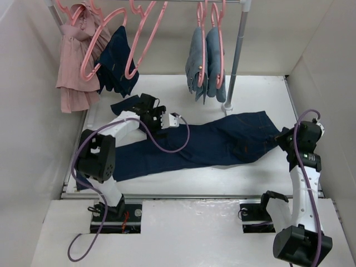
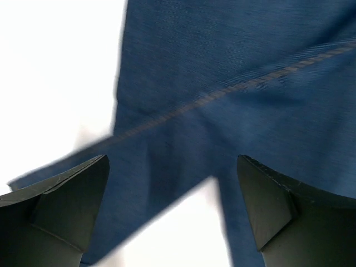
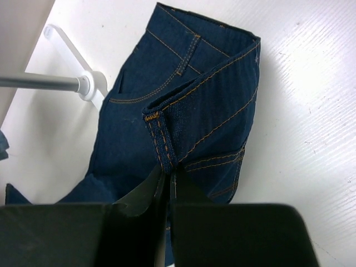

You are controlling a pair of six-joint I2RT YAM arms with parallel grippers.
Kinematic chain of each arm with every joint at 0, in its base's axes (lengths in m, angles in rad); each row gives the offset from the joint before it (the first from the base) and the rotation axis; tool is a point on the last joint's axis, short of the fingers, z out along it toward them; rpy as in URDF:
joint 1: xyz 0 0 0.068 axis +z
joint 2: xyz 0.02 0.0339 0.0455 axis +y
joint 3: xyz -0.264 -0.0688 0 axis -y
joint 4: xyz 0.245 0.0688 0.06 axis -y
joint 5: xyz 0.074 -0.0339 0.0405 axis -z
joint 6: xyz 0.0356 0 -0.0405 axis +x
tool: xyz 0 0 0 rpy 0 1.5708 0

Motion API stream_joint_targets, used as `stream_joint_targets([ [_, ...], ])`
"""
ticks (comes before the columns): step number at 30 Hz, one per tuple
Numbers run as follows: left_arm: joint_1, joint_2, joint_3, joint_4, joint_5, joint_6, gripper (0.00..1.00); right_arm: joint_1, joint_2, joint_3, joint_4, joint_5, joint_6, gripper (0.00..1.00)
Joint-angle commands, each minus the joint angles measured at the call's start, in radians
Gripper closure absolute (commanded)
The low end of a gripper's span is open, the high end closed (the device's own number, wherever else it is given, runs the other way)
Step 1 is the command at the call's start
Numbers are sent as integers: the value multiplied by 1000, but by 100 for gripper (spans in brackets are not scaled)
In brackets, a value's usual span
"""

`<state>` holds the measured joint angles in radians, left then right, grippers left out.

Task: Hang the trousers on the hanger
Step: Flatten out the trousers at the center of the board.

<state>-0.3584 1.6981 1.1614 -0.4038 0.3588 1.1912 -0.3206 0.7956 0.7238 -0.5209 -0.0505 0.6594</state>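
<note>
The trousers (image 1: 222,142), dark navy jeans with orange stitching, lie stretched across the white table from lower left to right. My left gripper (image 1: 162,119) hovers open over the leg part; in the left wrist view its gripper (image 2: 172,186) has the two fingers spread wide above the denim (image 2: 233,83), holding nothing. At the right end my right gripper (image 1: 285,140) is shut on the folded waistband edge (image 3: 167,139), pinched between the closed fingers (image 3: 169,177). An empty pink hanger (image 1: 143,34) hangs tilted on the rail at the back.
The rail also carries a pink shirt (image 1: 72,61), a small dark navy garment (image 1: 117,58) and light-blue jeans (image 1: 204,58). The rack's post (image 1: 236,55) and foot (image 3: 83,83) stand close behind the waistband. White walls enclose the table.
</note>
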Motion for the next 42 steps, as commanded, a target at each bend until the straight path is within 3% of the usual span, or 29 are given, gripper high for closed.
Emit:
stream_joint_targets([
  [1, -25, 37, 69, -26, 25, 102, 1, -5, -6, 6, 13, -38, -49, 100],
  [5, -80, 96, 47, -75, -24, 224, 2, -5, -15, 6, 1, -38, -60, 100],
  [7, -91, 121, 37, -110, -79, 239, 15, -5, -15, 15, 1, -29, -60, 100],
  [9, -91, 143, 27, -122, -116, 239, 37, -5, -24, 16, 1, -29, -60, 100],
  [10, -91, 143, 18, -133, -126, 239, 61, -5, -24, 16, 1, -38, -60, 100],
  [11, -80, 143, 18, -142, -135, 239, 76, -5, -15, 16, 12, -38, -60, 100],
  [12, -80, 143, 18, -153, -153, 225, 98, -5, -1, 25, 12, -38, -60, 100],
  [13, -80, 143, 18, -153, -153, 199, 100, -5, -1, 25, 12, -19, -60, 100],
  [17, -71, 39, 6, -110, -164, 64, 100, -5, 13, 112, -27, 95, -40, 100],
  [21, -71, -167, -58, -73, -173, -89, 100, -5, 4, 173, -27, 176, -21, 100],
  [23, -71, -299, -84, -114, -141, -119, 100, -5, -6, 192, -48, 210, -21, 100],
  [26, -102, -440, -138, -318, -78, -69, 100, -5, -6, 210, -57, 235, -21, 100],
  [28, -131, -492, -196, -501, -26, 8, 86, -5, -6, 221, -70, 273, -21, 100],
  [32, -211, -557, -293, -688, -14, 36, 40, -5, -6, 259, -88, 337, -21, 100],
  [34, -231, -546, -305, -724, -36, 36, 37, -5, 4, 278, -88, 350, -32, 100],
  [35, -231, -532, -319, -724, -53, 21, 37, -5, 14, 295, -88, 350, -32, 100],
  [37, -203, -471, -300, -672, -96, -66, 48, -5, 30, 310, -88, 350, -41, 100],
  [39, -130, -408, -221, -462, -110, -180, 53, -5, 40, 310, -79, 350, -50, 100],
  [40, -50, -385, -185, -390, -94, -290, 53, -5, 40, 310, -79, 334, -61, 100],
  [42, 8, -333, -71, -191, -93, -430, 52, -5, 40, 298, -70, 316, -61, 100],
])
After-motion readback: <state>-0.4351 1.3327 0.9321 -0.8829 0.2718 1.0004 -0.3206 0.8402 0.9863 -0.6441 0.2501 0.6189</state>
